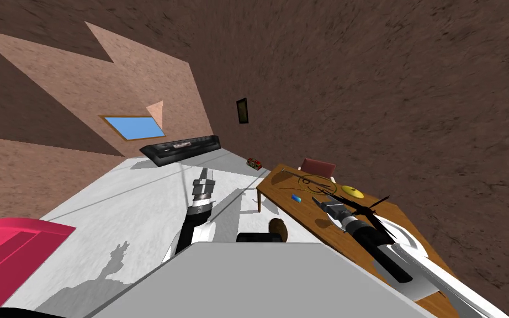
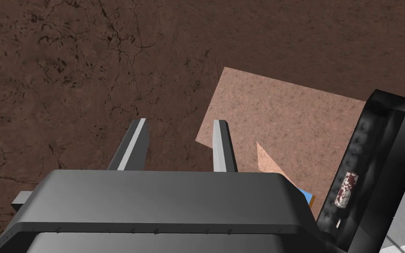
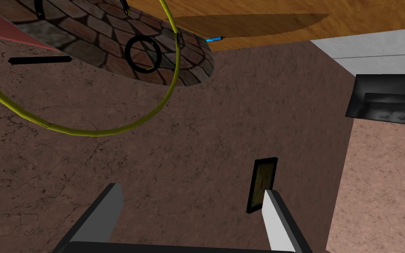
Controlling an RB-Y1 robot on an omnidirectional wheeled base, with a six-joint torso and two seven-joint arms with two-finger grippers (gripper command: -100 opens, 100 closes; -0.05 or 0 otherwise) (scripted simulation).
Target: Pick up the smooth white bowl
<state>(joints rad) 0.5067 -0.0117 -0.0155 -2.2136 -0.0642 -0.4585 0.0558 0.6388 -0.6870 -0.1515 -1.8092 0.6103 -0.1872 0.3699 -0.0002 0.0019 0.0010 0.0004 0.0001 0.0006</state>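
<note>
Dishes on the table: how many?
2. A yellow dish near the table's wall-side edge, beyond the right gripper; a white bowl nearer me, partly under the right arm. The arm may hide others.

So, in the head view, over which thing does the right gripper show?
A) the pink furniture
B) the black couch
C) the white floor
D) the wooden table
D: the right gripper shows against the top of the wooden table, close to a small blue thing, with its fingers apart.
</note>
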